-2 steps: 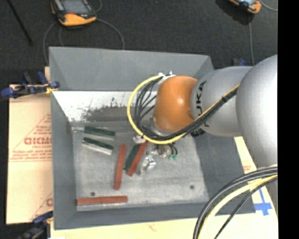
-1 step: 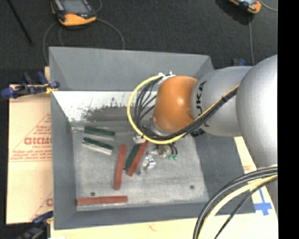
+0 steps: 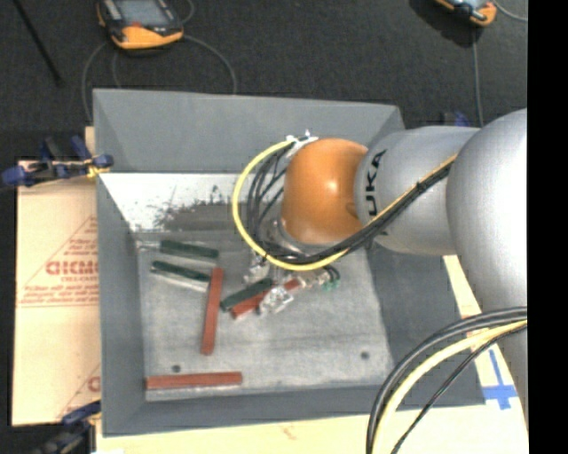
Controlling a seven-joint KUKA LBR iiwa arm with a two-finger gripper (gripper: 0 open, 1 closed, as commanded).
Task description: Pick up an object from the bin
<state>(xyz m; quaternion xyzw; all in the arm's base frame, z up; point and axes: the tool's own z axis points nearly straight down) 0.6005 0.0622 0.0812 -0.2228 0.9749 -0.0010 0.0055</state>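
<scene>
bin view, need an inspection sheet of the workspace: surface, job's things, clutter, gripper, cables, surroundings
surface: grey metal bin, dark specks at the foot of its far wall
job's things: short green and red-brown stick mid-bin, right beside the gripper; cannot tell if it is held
clutter: dark green stick and second dark green stick to the left; tilted red-brown stick; flat red-brown stick along the near wall
gripper: gripper low in the bin's middle, under the orange cover
cables: yellow and black cables loop round the orange cover
surroundings: dark floor; orange and black device beyond the far wall
</scene>
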